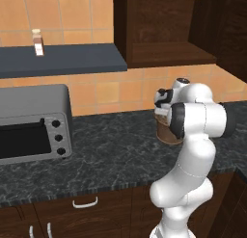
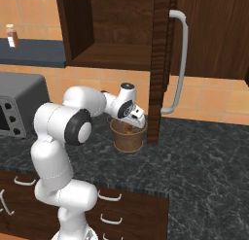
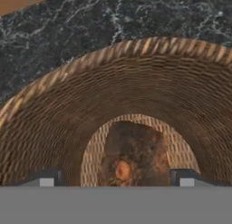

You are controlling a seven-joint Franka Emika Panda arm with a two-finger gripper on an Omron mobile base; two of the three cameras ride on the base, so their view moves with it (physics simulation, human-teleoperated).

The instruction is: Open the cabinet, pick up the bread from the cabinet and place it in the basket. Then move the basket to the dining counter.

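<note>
Woven brown wicker surrounds the bread [image 3: 132,155] in the hand view: the roll lies on the floor of the basket [image 3: 54,123], directly below the gripper [image 3: 116,177] and between its two dark fingertips [image 3: 45,178], which stand wide apart at either side of it. No finger touches the roll there, so the jaws are spread and hold nothing.

From the right base view the gripper [image 2: 132,118] hangs just over the mouth of the basket [image 2: 128,137], pointing down into it. That basket stands upright on the black speckled counter [image 2: 204,161], just beside the lower edge of the open cabinet door [image 2: 158,64], whose long silver bar handle [image 2: 180,59] faces right. The cabinet [image 2: 107,44] itself is open above, its dark wooden shelf in plain sight.

In the left base view the basket [image 1: 165,131] is mostly hidden behind the white arm [image 1: 193,136], with the hand just above it. A grey toaster oven [image 1: 34,121] sits well apart at the left of the counter, and a small bottle [image 1: 37,42] stands on the dark shelf [image 1: 72,61] above it.
</note>
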